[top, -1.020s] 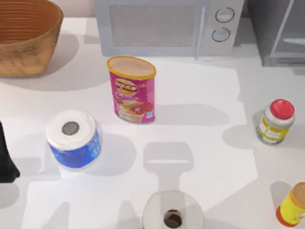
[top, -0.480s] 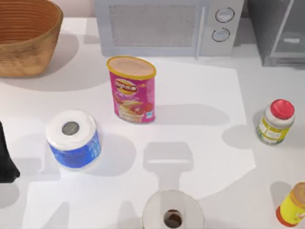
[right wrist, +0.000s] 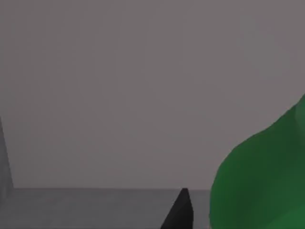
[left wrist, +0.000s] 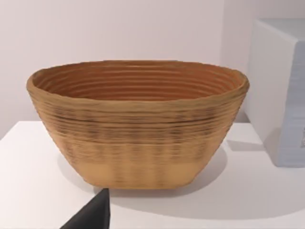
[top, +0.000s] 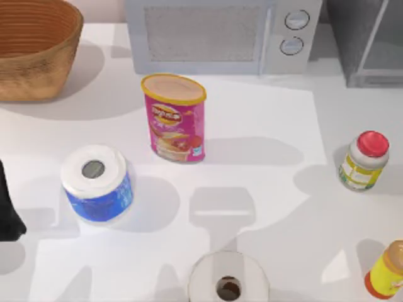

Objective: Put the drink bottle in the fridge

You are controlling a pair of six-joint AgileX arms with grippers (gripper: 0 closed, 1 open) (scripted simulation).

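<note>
Right wrist view, right tool [right wrist: 183,210] beside green drink bottle [right wrist: 259,176], grip state unclear, grey fridge [right wrist: 143,86] wall behind

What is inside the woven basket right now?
The left wrist view shows only bare ribbed inner wall in the basket; its near rim hides the floor, so something low could sit there unseen.

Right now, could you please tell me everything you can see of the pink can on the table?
The pink can is a tall cylinder standing upright, leaning slightly in the top view. It has a yellow rim around a pale tan lid and a magenta wrapper printed with a logo and food pictures. It stands near the table's middle, in front of the microwave, apart from the blue-wrapped paper roll. Nothing touches it.
</note>
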